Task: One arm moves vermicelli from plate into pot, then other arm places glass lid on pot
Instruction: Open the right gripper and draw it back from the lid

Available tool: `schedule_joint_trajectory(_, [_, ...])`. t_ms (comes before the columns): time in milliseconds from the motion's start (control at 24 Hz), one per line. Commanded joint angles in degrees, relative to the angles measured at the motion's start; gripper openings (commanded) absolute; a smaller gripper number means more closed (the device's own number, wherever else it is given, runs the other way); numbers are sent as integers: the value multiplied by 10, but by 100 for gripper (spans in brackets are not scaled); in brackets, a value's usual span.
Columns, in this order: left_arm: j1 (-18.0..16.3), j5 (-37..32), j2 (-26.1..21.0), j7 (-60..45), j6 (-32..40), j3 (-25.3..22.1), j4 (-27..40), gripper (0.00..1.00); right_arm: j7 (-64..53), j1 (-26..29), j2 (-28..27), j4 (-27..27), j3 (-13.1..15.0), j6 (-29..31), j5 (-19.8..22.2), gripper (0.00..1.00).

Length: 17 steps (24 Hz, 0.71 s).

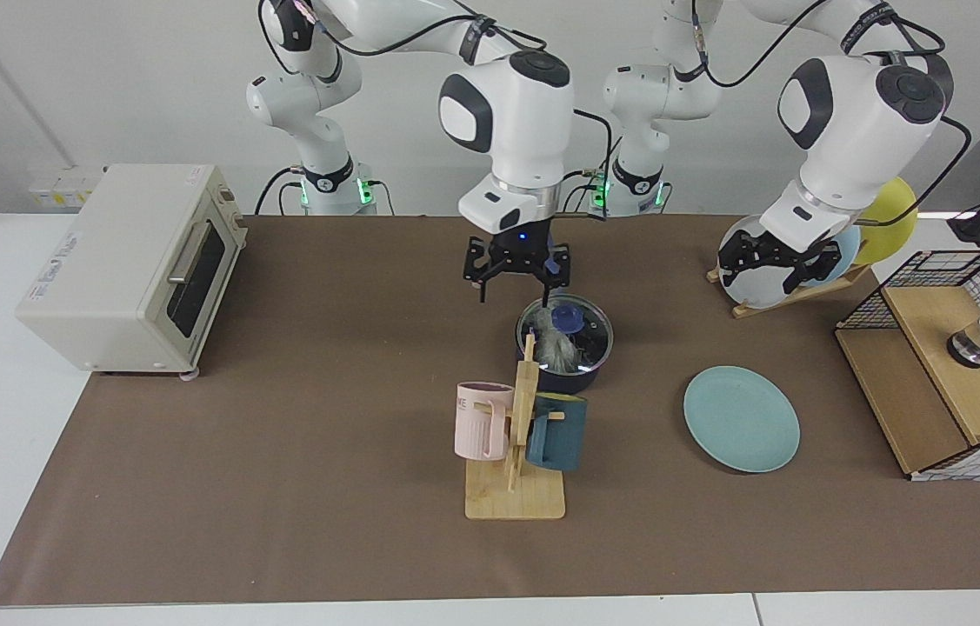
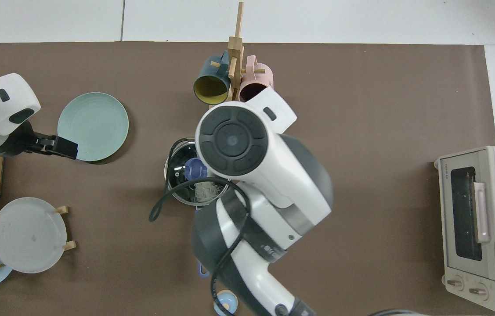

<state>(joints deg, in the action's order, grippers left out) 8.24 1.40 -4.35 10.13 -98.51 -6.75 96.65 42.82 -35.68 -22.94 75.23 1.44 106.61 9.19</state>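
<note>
Brown matting is covering the table [image 1: 281, 435], and the pot [image 1: 564, 369] is sitting near its middle, just behind the mug rack [image 1: 517, 452]. The lid [image 2: 190, 175] is lying flat on the pot's rim, its blue knob [image 1: 566, 318] pointing up, so the pot is reading as closed. Through the glass the vermicelli [image 1: 554, 349] is showing as a pale tuft inside; both parts of the task are looking done.

Above and a little behind the pot, the right gripper [image 1: 517, 278] is hanging clear of the knob, fingers spread and holding nothing. That gap suggests the lid is resting on its own weight, and a straight lift away from the knob would avoid nudging it off centre. In the top view this arm's wrist is hiding part of the pot, so whether the lid is seated all round I cannot tell.

Off to the side, the plate [image 1: 742, 419] is lying bare on the mat, well apart from the pot, with no strands visible on it. The left gripper [image 1: 778, 259] is waiting in front of the dish rack [image 1: 790, 291], fingers apart and empty, out of the other arm's way. A toaster oven [image 1: 133, 269] is standing at one side of the mat, and a wire basket [image 1: 950, 365] at the opposite one.
</note>
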Motion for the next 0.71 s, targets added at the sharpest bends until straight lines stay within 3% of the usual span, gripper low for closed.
schedule_joint_trajectory(0, [5, 0, -2, -5, -2, -2, -4, 100, -92, 71, 93, 96, -7, -19, 4, 100])
schedule_joint_trajectory(292, [3, 0, -1, -5, -2, -2, -4, 100, -214, 164, 178, 192, -7, -37, 3, 100])
schedule_joint_trajectory(542, [3, 0, -3, -4, -5, -2, -5, 100, -279, 229, 226, 229, -8, -47, 1, 100])
schedule_joint_trajectory(667, [4, -1, -2, -2, -20, -2, -2, 100, -302, 259, 232, 244, -7, -36, -36, 100])
